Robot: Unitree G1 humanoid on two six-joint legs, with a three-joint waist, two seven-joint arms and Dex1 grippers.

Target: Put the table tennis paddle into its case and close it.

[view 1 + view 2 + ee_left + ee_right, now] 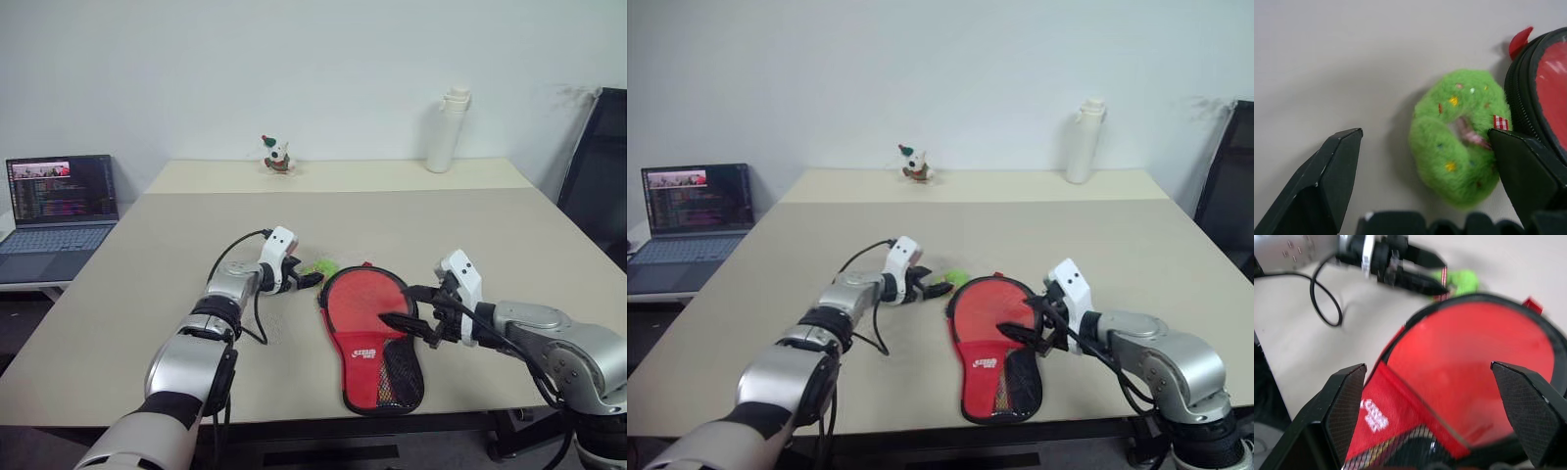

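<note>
Lying flat near the front edge of the beige table, the soft red-and-black paddle-shaped zip case holds the red-faced table tennis paddle, round face exposed. Right gripper hovers over the case's right side, fingers spread wide, empty. Left gripper, fingers apart, flanks a fuzzy green ring toy touching the case's rim.

The two head views look forward and down from above the table, the far wall beyond; both share the case, the laptop and the bottle. The left wrist view sits close over a green plush ring beside the case's edge. The right wrist view looks closely along its fingers at the paddle in the case.
</note>
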